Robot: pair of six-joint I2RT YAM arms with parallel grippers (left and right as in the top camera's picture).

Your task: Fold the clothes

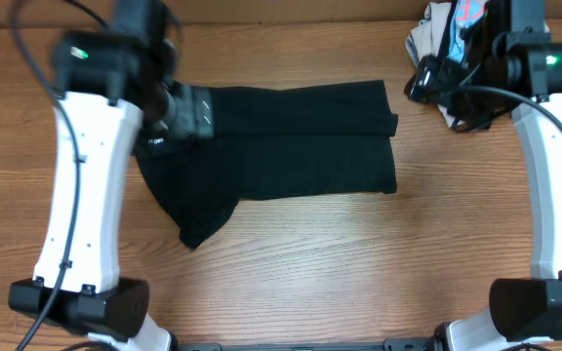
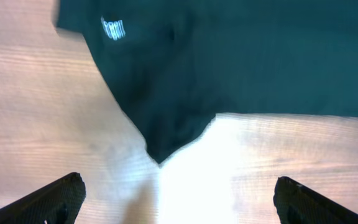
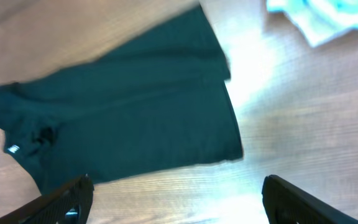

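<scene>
As the wrist views show, the fingers stand closest. The left pincer (image 2: 179, 199) is released, its two fingers spread wide with only bare worktop (image 1: 310, 263) between them. The right pincer (image 3: 182, 199) is likewise released and empty.

Just beyond the left pincer lies a pointed corner (image 2: 160, 155) of the garment (image 1: 291, 146), a loose flap sticking out toward the near edge. Past it sits small white lettering (image 2: 112, 29) at the left end. The garment lies flat in the middle of the worktop, long side running left to right, and a band along its far edge looks doubled over. Its right end is a straight, square edge, near the right pincer but not touched by it. Farthest off, at the far right corner, a pile (image 1: 429, 41) of light printed clothes lies apart from the garment.

By its look the garment is light, thin and limp. It will sag and drag wherever it is unsupported, and a shallow pinch could peel one layer off another. It should not slide much on the wood, and it is not fragile. I judge the best holds to be the two corners of a short end, one pincer to each, biting through all layers at the edge. The stray corner wants tucking in first, taken at its tip.
</scene>
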